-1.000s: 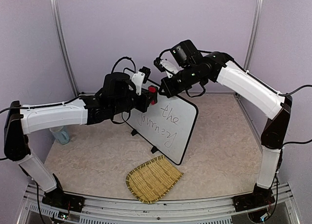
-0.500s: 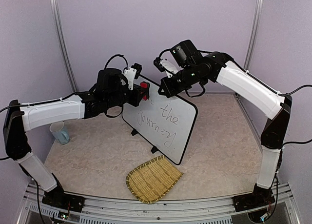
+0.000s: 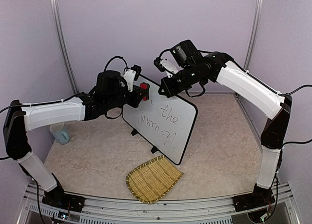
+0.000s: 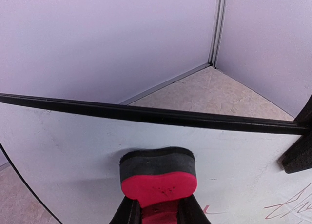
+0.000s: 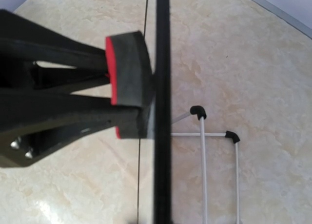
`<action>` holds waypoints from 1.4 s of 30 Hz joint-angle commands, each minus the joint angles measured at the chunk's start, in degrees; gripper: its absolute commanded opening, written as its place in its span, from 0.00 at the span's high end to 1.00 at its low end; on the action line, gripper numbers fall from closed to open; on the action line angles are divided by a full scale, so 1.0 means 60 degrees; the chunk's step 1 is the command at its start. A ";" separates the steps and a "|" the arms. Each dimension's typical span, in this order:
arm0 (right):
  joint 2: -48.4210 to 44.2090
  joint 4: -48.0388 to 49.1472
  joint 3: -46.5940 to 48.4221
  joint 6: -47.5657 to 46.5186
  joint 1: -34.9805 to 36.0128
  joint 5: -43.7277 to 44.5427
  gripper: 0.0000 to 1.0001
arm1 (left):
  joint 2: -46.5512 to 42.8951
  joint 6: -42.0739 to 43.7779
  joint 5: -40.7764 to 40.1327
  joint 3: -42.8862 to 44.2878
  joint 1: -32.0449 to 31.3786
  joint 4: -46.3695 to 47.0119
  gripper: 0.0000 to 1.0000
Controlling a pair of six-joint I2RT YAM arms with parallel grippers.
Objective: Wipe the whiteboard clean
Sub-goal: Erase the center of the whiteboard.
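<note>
Top external view, entries from left. Item: light blue mug with a handle, on the beige stone-patterned table [image 3: 97, 160] at the far left, well apart from the work. Item: left gripper [image 3: 140, 92], jaws narrowed onto a block eraser [image 4: 158, 177] with a red foam back and dark grey felt face. The left wrist view shows the felt against the board's upper left area, just under the top rim. Item: large flat white rectangular whiteboard [image 3: 158, 112] with thin black rim, standing tilted on its small black feet at table centre, between the two arms. Dark handwriting [image 3: 168, 117] crosses its middle and right, not yet wiped. Item: woven straw tray [image 3: 153, 179], flat on the table just near of the board. Item: right gripper [image 3: 163, 91], fully closed on the board's top rim, apparently bracing it. Handling note, as judgement: hold the felt flat with even pressure and sweep rightward and down in overlapping passes across the writing. The right grip should oppose that push so the board neither tips back nor skids on its feet. A lifted felt edge would likely leave streaks.
</note>
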 commanded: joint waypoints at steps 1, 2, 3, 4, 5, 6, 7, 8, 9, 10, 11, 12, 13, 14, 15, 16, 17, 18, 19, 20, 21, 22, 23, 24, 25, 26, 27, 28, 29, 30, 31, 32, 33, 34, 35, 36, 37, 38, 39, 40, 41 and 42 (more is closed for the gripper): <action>0.0441 -0.0811 -0.0234 -0.1454 0.0592 -0.0942 1.00 | 0.0767 0.0120 0.0105 -0.0389 0.0111 -0.0405 0.83; 0.0437 -0.0814 -0.0242 -0.1452 0.0591 -0.0945 1.00 | 0.0781 0.0083 0.0135 -0.0444 0.0111 -0.0405 0.83; 0.0442 -0.0815 -0.0247 -0.1452 0.0597 -0.0949 1.00 | 0.0779 0.0055 0.0164 -0.0495 0.0111 -0.0394 0.83; 0.0444 -0.0815 -0.0247 -0.1454 0.0596 -0.0950 1.00 | 0.0775 0.0033 0.0179 -0.0554 0.0111 -0.0360 0.83; 0.0437 -0.0815 -0.0236 -0.1454 0.0590 -0.0941 1.00 | 0.0782 0.0018 0.0201 -0.0618 0.0111 -0.0317 0.83; 0.0436 -0.0818 -0.0231 -0.1454 0.0589 -0.0931 1.00 | 0.0794 0.0003 0.0224 -0.0669 0.0111 -0.0297 0.83; 0.0436 -0.0812 -0.0212 -0.1454 0.0587 -0.0940 1.00 | 0.0817 -0.0012 0.0243 -0.0689 0.0111 -0.0291 0.83; 0.0444 -0.0816 -0.0208 -0.1454 0.0587 -0.0941 1.00 | 0.0855 -0.0026 0.0265 -0.0703 0.0100 -0.0325 0.83; 0.0439 -0.0811 -0.0209 -0.1452 0.0589 -0.0934 1.00 | 0.0880 -0.0041 0.0287 -0.0729 0.0099 -0.0331 0.84; 0.0444 -0.0811 -0.0215 -0.1454 0.0591 -0.0930 1.00 | 0.0896 -0.0043 0.0330 -0.0770 0.0086 -0.0336 0.84; 0.0440 -0.0816 -0.0218 -0.1458 0.0591 -0.0927 1.00 | 0.0889 -0.0036 0.0344 -0.0812 0.0083 -0.0309 0.84; 0.0439 -0.0824 -0.0209 -0.1456 0.0597 -0.0942 1.00 | 0.0897 -0.0053 0.0342 -0.0858 0.0075 -0.0291 0.84; 0.0451 -0.0819 -0.0219 -0.1454 0.0586 -0.0942 1.00 | 0.0904 -0.0064 0.0349 -0.0913 0.0068 -0.0268 0.83; 0.0453 -0.0819 -0.0209 -0.1454 0.0589 -0.0949 1.00 | 0.0913 -0.0071 0.0367 -0.0949 0.0068 -0.0244 0.84; 0.0460 -0.0817 -0.0206 -0.1450 0.0589 -0.0946 1.00 | 0.0946 -0.0079 0.0387 -0.0974 0.0067 -0.0246 0.84; 0.0452 -0.0822 -0.0207 -0.1454 0.0596 -0.0946 1.00 | 0.0970 -0.0086 0.0410 -0.0977 0.0067 -0.0244 0.84; 0.0444 -0.0818 -0.0204 -0.1454 0.0597 -0.0946 1.00 | 0.1000 -0.0094 0.0453 -0.0997 0.0055 -0.0241 0.84; 0.0443 -0.0813 -0.0214 -0.1454 0.0585 -0.0942 1.00 | 0.1030 -0.0099 0.0464 -0.1007 0.0040 -0.0229 0.84; 0.0446 -0.0824 -0.0216 -0.1454 0.0594 -0.0954 1.00 | 0.1056 -0.0108 0.0469 -0.1023 0.0015 -0.0230 0.83; 0.0439 -0.0816 -0.0230 -0.1454 0.0584 -0.0947 1.00 | 0.1073 -0.0115 0.0468 -0.1034 -0.0014 -0.0230 0.84; 0.0428 -0.0822 -0.0243 -0.1454 0.0583 -0.0944 1.00 | 0.1098 -0.0109 0.0491 -0.1054 -0.0040 -0.0230 0.84; 0.0422 -0.0812 -0.0249 -0.1454 0.0583 -0.0947 1.00 | 0.1115 -0.0128 0.0487 -0.1078 -0.0067 -0.0211 0.84; 0.0422 -0.0822 -0.0246 -0.1454 0.0585 -0.0929 1.00 | 0.1112 -0.0131 0.0485 -0.1122 -0.0085 -0.0189 0.84; 0.0425 -0.0821 -0.0240 -0.1454 0.0583 -0.0947 1.00 | 0.1115 -0.0134 0.0482 -0.1131 -0.0094 -0.0166 0.84; 0.0426 -0.0821 -0.0235 -0.1454 0.0594 -0.0950 1.00 | 0.1103 -0.0146 0.0482 -0.1141 -0.0107 -0.0150 0.84; 0.0435 -0.0825 -0.0220 -0.1447 0.0590 -0.0943 1.00 | 0.1079 -0.0144 0.0486 -0.1122 -0.0108 -0.0145 0.84; 0.0440 -0.0816 -0.0218 -0.1453 0.0586 -0.0965 1.00 | 0.1032 -0.0142 0.0483 -0.1089 -0.0108 -0.0131 0.84; 0.0448 -0.0820 -0.0216 -0.1454 0.0589 -0.0968 1.00 | 0.0966 -0.0129 0.0480 -0.1062 -0.0108 -0.0107 0.84; 0.0475 -0.0819 -0.0212 -0.1454 0.0587 -0.0965 1.00 | 0.0875 -0.0112 0.0491 -0.1032 -0.0108 -0.0057 0.84; 0.0474 -0.0817 -0.0219 -0.1454 0.0594 -0.0963 1.00 | 0.0725 -0.0108 0.0516 -0.0992 -0.0108 0.0004 0.84; 0.0481 -0.0811 -0.0207 -0.1441 0.0590 -0.0961 1.00 | 0.0604 -0.0082 0.0549 -0.0955 -0.0108 0.0094 0.84; 0.0488 -0.0816 -0.0204 -0.1440 0.0591 -0.0957 1.00 | 0.0473 -0.0039 0.0578 -0.0905 -0.0139 0.0168 0.84; 0.0494 -0.0833 -0.0183 -0.1428 0.0584 -0.0956 1.00 | 0.0362 0.0022 0.0595 -0.0845 -0.0169 0.0223 0.84; 0.0497 -0.0826 -0.0181 -0.1418 0.0587 -0.0953 1.00 | 0.0243 0.0099 0.0630 -0.0777 -0.0222 0.0255 0.83; 0.0512 -0.0838 -0.0162 -0.1411 0.0589 -0.0943 1.00 | 0.0144 0.0171 0.0649 -0.0712 -0.0280 0.0287 0.84; 0.0510 -0.0847 -0.0134 -0.1397 0.0596 -0.0949 1.00 | 0.0042 0.0311 0.0681 -0.0642 -0.0388 0.0324 0.83; 0.0521 -0.0863 -0.0114 -0.1396 0.0599 -0.0946 1.00 | -0.0044 0.0413 0.0710 -0.0584 -0.0467 0.0350 0.83; 0.0518 -0.0856 -0.0110 -0.1395 0.0596 -0.0944 1.00 | -0.0095 0.0488 0.0730 -0.0534 -0.0549 0.0379 0.83; 0.0523 -0.0867 -0.0115 -0.1392 0.0588 -0.0949 1.00 | -0.0153 0.0584 0.0764 -0.0521 -0.0625 0.0427 0.83; 0.0520 -0.0865 -0.0117 -0.1395 0.0589 -0.0944 1.00 | -0.0198 0.0643 0.0772 -0.0517 -0.0697 0.0504 0.83; 0.0516 -0.0869 -0.0116 -0.1395 0.0595 -0.0944 1.00 | -0.0235 0.0706 0.0753 -0.0570 -0.0751 0.0626 0.83; 0.0518 -0.0867 -0.0117 -0.1392 0.0597 -0.0958 1.00 | -0.0265 0.0723 0.0750 -0.0615 -0.0789 0.0754 0.83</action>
